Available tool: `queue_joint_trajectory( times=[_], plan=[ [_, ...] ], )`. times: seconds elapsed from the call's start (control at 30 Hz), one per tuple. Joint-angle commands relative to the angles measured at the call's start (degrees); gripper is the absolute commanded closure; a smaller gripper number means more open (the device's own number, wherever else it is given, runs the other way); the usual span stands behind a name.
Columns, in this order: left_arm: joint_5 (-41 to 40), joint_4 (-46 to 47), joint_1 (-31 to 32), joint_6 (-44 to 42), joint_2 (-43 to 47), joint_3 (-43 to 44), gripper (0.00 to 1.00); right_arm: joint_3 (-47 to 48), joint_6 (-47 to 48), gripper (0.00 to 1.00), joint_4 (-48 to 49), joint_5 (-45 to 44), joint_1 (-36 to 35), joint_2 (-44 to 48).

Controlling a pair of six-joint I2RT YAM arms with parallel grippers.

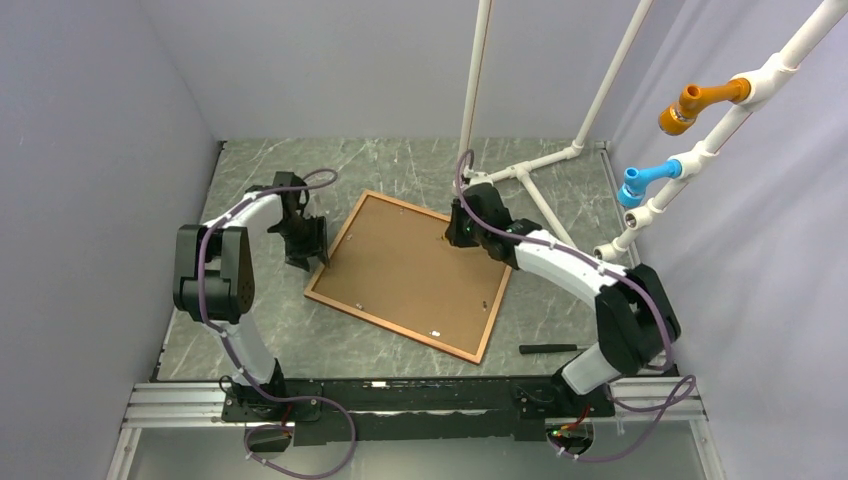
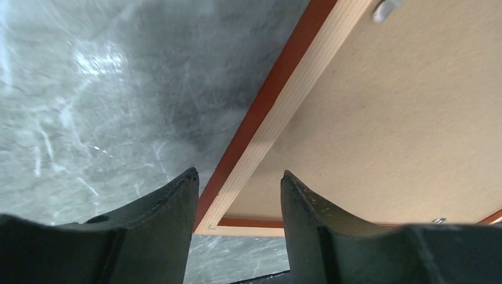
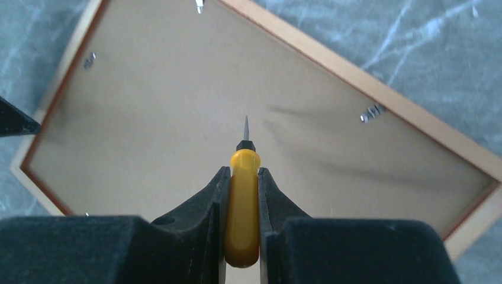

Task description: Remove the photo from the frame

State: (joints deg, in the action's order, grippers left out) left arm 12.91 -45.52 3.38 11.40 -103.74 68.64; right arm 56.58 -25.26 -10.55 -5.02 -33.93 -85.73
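The frame (image 1: 390, 327) lies face down on the table, its thin reddish-brown border around the photo's plain brown board back (image 1: 410, 270); the print side is hidden. Small metal clips (image 3: 372, 112) sit on the back. My left gripper (image 1: 312, 245) is open at the frame's left edge. In the left wrist view the left gripper (image 2: 238, 173) has the frame's rail (image 2: 260, 112) and a corner between its fingers. My right gripper (image 1: 458, 232) is over the frame's far edge. In the right wrist view the right gripper (image 3: 241, 171) is shut on a yellow-handled screwdriver (image 3: 241, 207), tip above the board (image 3: 166, 106).
A black tool (image 1: 548, 348) lies on the table right of the frame's near corner. A white pipe stand (image 1: 530, 170) rises at the back right, with an orange fitting (image 1: 700, 100) and a blue fitting (image 1: 645, 180). Grey walls enclose the marbled table (image 1: 280, 340).
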Motion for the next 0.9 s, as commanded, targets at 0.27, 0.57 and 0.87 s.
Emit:
queue_joint_trajectory(
  times=[0.27, 0.57, 0.87],
  plan=[
    [0.9, 1.4, -0.2, -4.4, -7.1, 9.7, 0.41, 11.9, -4.7, 1.00, 13.2, 3.6, 1.3, -15.1],
    [-0.7, 1.7, 3.1, -5.2, -8.6, 9.9, 0.46, 16.0, -3.2, 1.00, 16.1, 0.5, 1.3, -20.6],
    [-1.6, 0.4, 3.5, -5.8, -10.5, 11.4, 0.69, 20.8, -1.7, 1.00, 16.2, 1.9, 1.3, -26.0]
  ],
)
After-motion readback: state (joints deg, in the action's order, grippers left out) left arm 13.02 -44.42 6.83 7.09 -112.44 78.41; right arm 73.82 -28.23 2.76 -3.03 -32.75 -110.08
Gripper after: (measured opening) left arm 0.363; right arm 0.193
